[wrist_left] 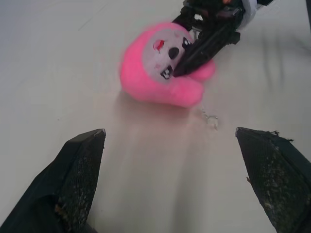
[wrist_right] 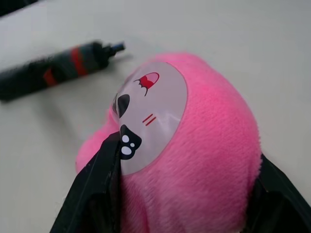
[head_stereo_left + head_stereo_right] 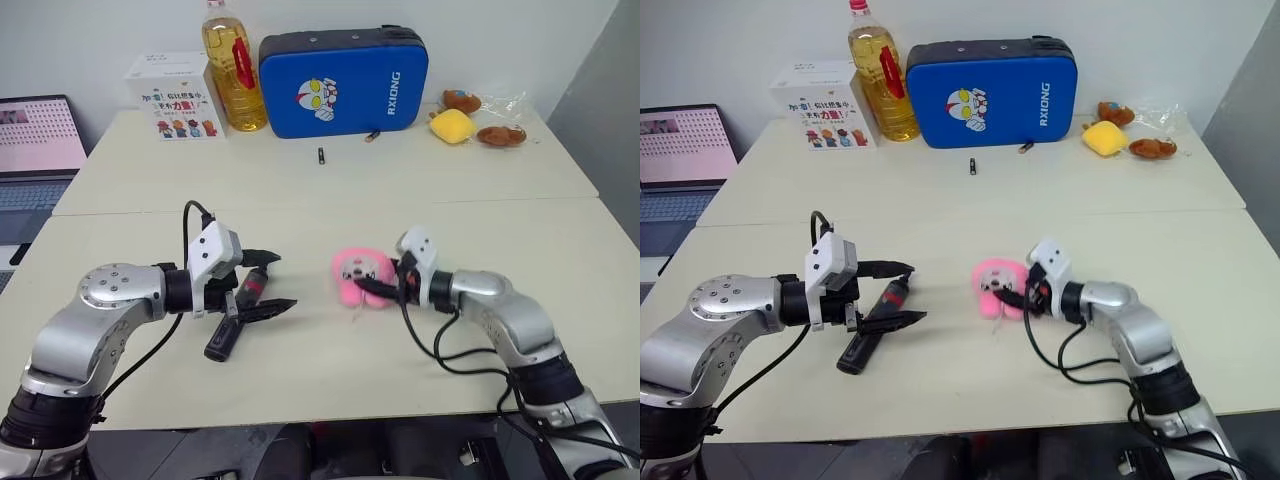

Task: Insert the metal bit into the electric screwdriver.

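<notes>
While the table (image 3: 330, 180) takes up most of the scene, the biggest thing on it is the blue case (image 3: 343, 82) standing at the far edge, with an oil bottle (image 3: 232, 66) and a printed box (image 3: 174, 97) just to its left. A laptop (image 3: 35, 150) sits off the table's left side. Far right corner has a yellow plush (image 3: 452, 126) and 2 brown ones beside a clear bag (image 3: 490, 118).

Up front, the left gripper (image 3: 277, 281) has its 2 fingers spread wide, nothing between them. It hovers right over the screwdriver (image 3: 236, 316), which lies on the table, red band and tip pointing toward the far side, between those open fingers as seen from the head.

Over to the right, the right gripper (image 3: 373, 288) has its fingers on either side of a pink plush (image 3: 356, 276), pressed against it in the wrist view, so it's gripping the toy.

Smallest stuff: a short dark cylinder (image 3: 321, 155) lies in front of the case, and another small dark piece (image 3: 372, 135) near the case's bottom edge. Can't make out the bit anywhere for sure.
</notes>
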Controlling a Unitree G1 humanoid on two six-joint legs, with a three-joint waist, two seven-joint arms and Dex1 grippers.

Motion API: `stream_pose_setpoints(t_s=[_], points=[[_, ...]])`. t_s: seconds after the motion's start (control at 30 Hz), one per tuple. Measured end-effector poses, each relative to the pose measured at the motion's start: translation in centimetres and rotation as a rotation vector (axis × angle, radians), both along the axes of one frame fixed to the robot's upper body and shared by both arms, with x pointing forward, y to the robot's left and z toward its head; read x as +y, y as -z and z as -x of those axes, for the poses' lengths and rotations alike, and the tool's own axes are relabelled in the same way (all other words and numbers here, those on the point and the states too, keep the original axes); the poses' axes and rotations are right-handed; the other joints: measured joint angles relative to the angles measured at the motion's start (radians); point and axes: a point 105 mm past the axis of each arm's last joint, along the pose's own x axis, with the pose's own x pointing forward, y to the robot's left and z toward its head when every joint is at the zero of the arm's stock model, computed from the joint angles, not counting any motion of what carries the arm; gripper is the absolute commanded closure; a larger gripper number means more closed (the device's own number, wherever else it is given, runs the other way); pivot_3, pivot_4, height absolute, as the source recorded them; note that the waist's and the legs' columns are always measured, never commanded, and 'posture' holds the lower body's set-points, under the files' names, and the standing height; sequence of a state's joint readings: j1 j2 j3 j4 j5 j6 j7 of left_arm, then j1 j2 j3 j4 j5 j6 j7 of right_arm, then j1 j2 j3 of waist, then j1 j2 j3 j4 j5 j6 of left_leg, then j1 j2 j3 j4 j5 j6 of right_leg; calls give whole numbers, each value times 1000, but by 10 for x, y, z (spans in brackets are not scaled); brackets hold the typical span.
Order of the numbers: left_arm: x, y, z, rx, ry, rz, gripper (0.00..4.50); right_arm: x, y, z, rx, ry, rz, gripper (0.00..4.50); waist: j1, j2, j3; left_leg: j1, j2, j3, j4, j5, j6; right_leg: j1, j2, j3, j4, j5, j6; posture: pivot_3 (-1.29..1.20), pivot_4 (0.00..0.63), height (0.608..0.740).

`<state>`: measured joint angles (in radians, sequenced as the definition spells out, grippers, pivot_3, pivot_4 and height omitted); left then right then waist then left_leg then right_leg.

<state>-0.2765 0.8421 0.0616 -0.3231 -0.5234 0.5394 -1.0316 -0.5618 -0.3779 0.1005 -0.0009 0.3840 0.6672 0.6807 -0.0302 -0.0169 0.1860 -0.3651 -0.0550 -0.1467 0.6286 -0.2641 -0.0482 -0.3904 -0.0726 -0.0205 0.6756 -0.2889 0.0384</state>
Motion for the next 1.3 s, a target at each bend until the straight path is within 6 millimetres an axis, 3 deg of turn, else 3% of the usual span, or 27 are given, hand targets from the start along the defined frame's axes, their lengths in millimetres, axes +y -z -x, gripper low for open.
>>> stream_pose_setpoints(t_s=[0.1, 0.2, 0.27, 0.37, 0.47, 0.57, 0.9, 1.13, 1.23, 1.3], points=[[-2, -6, -7, -40, -7, 9, 0, -40, -37, -54, -75, 270, -35, 1850, 0, 0, 0, 0, -1, 5, 0, 0, 0, -1, 0, 3, 0, 1, 0, 0, 150, 740], [-3, -9, -13, -55, -17, 20, 0, -73, -52, -93, -130, 496, -8, 1850, -1, -1, 0, 0, -1, 12, 0, 1, -3, -3, 0, 5, 1, 1, 0, 0, 150, 740], [-6, -13, -18, -76, -12, 26, 0, -92, -55, -113, -145, 638, 23, 1850, -4, -1, 0, -3, 0, 15, -1, 1, -3, -8, 0, 7, 1, 1, 0, 0, 150, 740], [-11, -18, -25, -107, -13, 43, 0, -109, -59, -127, -119, 797, -13, 1321, -11, -1, 0, -13, 1, 19, 1, 2, -3, -19, 0, 9, 3, 1, 0, 0, 150, 740], [-14, -18, -27, -116, -10, 43, 0, -110, -56, -130, -95, 846, -37, 719, -22, -1, 0, -16, 1, 19, 1, 1, -3, -19, 0, 9, 2, 2, 0, 0, 150, 740], [-13, -18, -28, -120, -21, 41, 0, -109, -37, -128, -47, 846, -4, 68, -31, -1, 0, -15, 1, 20, 1, 1, -2, -20, 0, 10, 3, 2, 0, 0, 150, 740], [-10, -14, -24, -109, -50, 43, 0, -113, -39, -128, -97, 844, 53, 68, -30, -1, 0, -15, 2, 20, 4, 2, -2, -20, 1, 10, 5, 3, 0, 0, 150, 740], [-7, -18, -25, -121, -59, 27, 0, -136, -63, -127, -278, 885, 173, 68, -31, -1, 0, -15, 3, 21, 4, 2, -2, -20, 1, 11, 5, 3, 0, 0, 150, 740], [3, -21, -26, -120, -78, -23, 0, -115, -75, -127, -329, 714, 143, 68, -39, -1, 0, -14, 4, 22, 4, 2, -2, -20, 2, 11, 5, 4, 0, 0, 150, 740], [13, -22, -28, -113, -100, -85, 0, -91, -81, -119, -362, 507, 116, 68, -43, -1, 0, -15, 6, 21, 4, 1, -2, -20, 4, 10, 5, 4, 0, 0, 150, 740]])
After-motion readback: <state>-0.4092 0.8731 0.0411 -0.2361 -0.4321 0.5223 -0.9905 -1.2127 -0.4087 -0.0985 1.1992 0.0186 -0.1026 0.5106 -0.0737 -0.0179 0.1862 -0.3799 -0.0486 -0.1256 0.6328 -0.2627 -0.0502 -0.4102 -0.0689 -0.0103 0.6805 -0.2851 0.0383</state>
